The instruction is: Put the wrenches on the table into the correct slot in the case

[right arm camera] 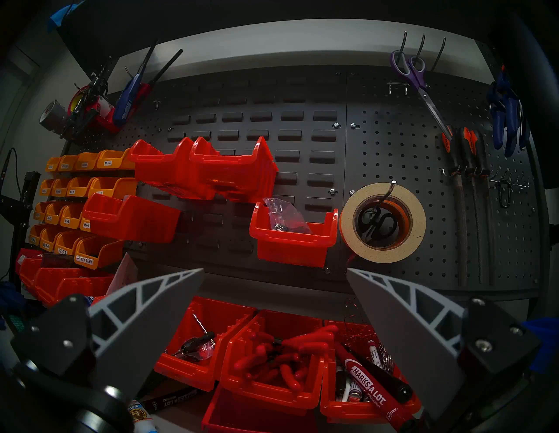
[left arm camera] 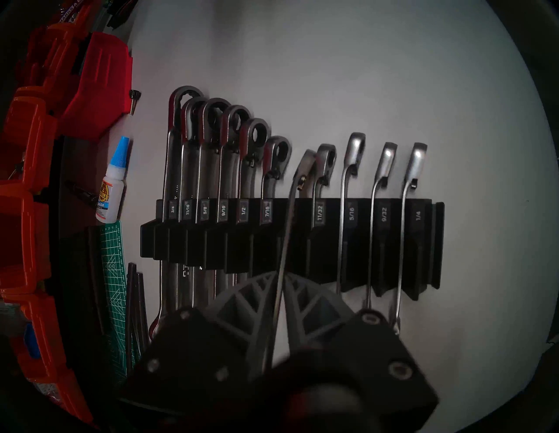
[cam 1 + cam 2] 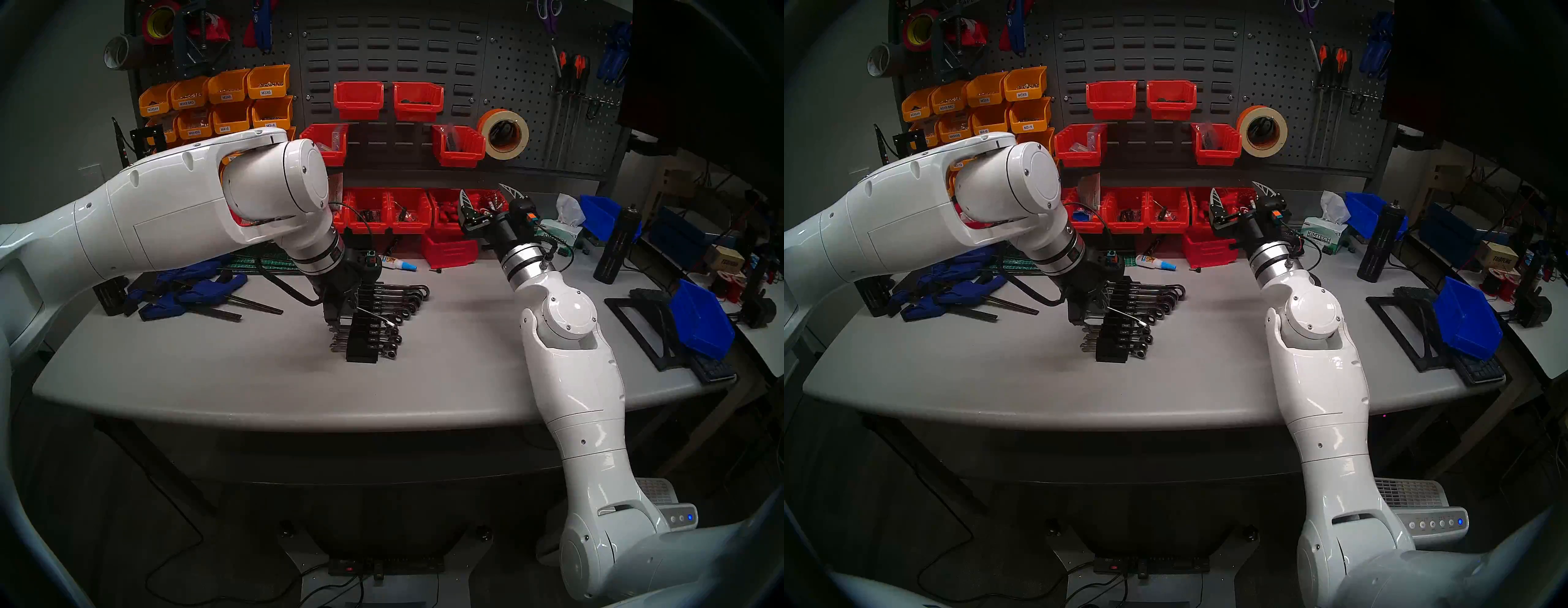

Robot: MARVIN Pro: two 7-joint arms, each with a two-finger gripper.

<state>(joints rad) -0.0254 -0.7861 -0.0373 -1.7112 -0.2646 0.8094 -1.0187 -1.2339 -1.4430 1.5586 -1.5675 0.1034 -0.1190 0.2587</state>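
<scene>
The black stepped case stands mid-table and holds a row of chrome wrenches. In the left wrist view the case has one empty slot, between the 7/16 and 11/32 labels. My left gripper is shut on a slim chrome wrench. It holds the wrench tilted just above that empty slot, ring end away from the fingers. The head view shows this wrench slanting over the case beside my left gripper. No other loose wrench shows. My right gripper is open, empty and raised before the red bins.
Red bins line the back, with one on the table. A glue bottle lies behind the case. Blue clamps lie at the left. A black bottle, a black stand and a blue bin are at the right.
</scene>
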